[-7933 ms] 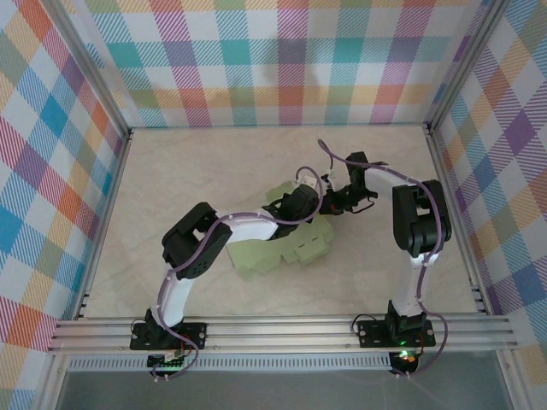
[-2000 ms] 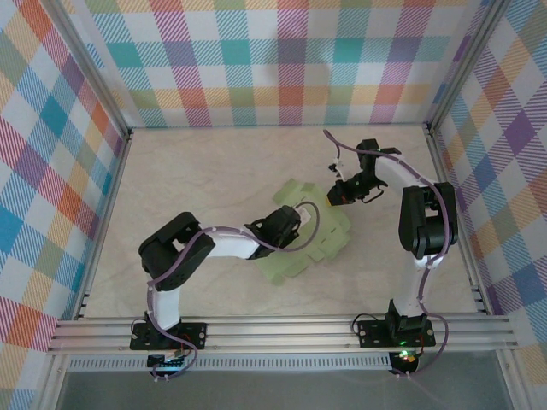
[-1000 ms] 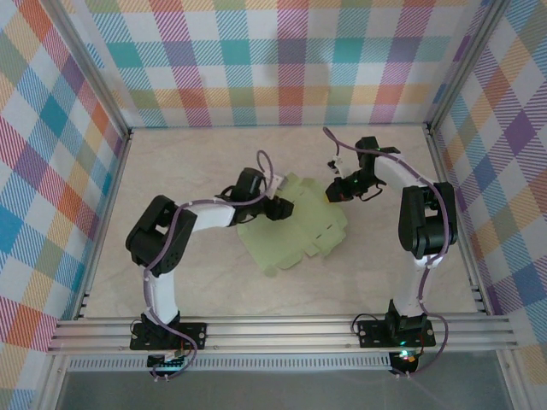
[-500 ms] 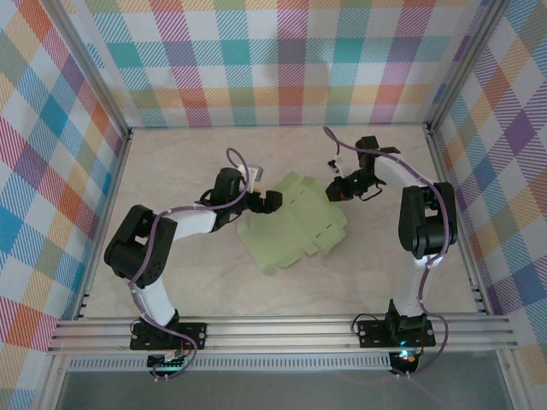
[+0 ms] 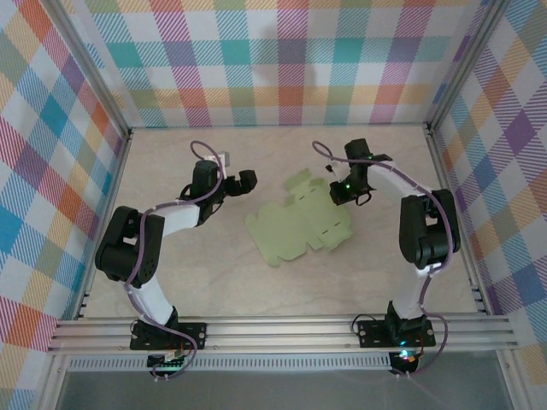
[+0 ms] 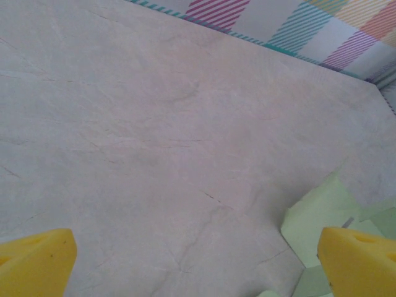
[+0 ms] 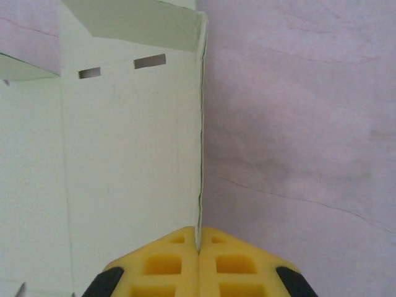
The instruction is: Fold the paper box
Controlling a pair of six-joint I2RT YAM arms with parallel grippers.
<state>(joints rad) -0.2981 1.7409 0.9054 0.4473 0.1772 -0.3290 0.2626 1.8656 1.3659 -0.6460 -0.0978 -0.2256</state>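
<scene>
- Enclosure: plaid-patterned walls [image 5: 291, 60] in pastel colours stand along the far, left and right edges of the table.
- Table [image 5: 171, 273]: pale beige surface with faint marble-like veining. An aluminium rail [image 5: 282, 329] runs along the near edge and carries both arm bases.
- Paper box [image 5: 299, 226]: a pale sage-green card cut-out, unfolded. It lies slightly right of the table's centre, turned at a slant to the edges. Its outline is stepped, with scalloped flaps toward the near edge. The flaps at its far end look partly raised.
- Left gripper [image 5: 245, 179]: positioned left of the card's far end and clear of it, toward the far-left part of the table. In the left wrist view the left gripper [image 6: 197, 266] has its jaws spread wide over bare table, with nothing between them.
- Right gripper [image 5: 342, 195]: positioned at the card's far right corner. In the right wrist view the right gripper [image 7: 199, 250] has its jaws pressed together. The card's edge runs straight into the seam between them. Whether card is caught there cannot be told.
- Slots [image 7: 150, 60]: two small rectangular cut-outs pierce the card near a fold line.
</scene>
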